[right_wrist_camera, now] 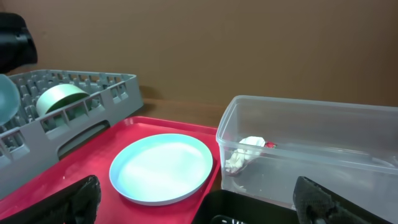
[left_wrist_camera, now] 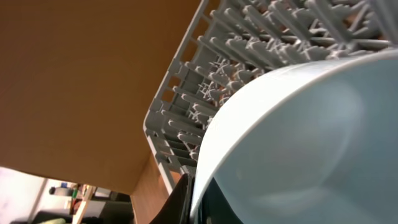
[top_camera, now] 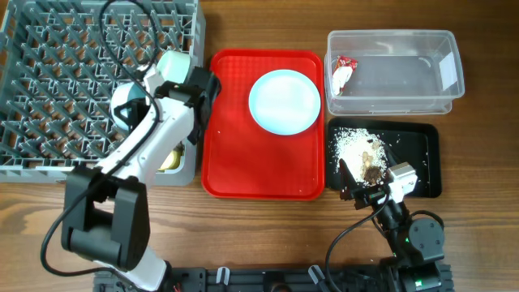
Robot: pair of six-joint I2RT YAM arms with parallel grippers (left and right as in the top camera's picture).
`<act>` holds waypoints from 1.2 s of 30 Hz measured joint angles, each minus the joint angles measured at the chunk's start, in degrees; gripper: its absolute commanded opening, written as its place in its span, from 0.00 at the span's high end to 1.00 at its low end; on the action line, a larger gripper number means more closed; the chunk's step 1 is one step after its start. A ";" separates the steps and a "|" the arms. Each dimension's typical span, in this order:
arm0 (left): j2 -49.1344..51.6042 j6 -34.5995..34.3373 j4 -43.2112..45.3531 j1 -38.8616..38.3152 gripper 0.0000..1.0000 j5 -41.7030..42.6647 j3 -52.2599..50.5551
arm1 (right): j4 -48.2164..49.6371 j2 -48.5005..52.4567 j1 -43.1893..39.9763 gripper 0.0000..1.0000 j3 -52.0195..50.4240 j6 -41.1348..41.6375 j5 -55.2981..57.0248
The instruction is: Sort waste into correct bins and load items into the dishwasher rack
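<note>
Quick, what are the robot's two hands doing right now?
Left gripper: closed on the pale blue bowl, over the rack.
Right gripper: open, holding nothing.

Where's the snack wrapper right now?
Overhead view, upper right: the snack wrapper lies inside the clear tub, at the end nearest the red tray.
</note>
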 measured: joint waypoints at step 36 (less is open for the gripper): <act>-7.13 7.39 13.64 -17.18 0.27 54.45 8.98 | -0.02 0.00 0.00 0.00 0.00 0.00 0.02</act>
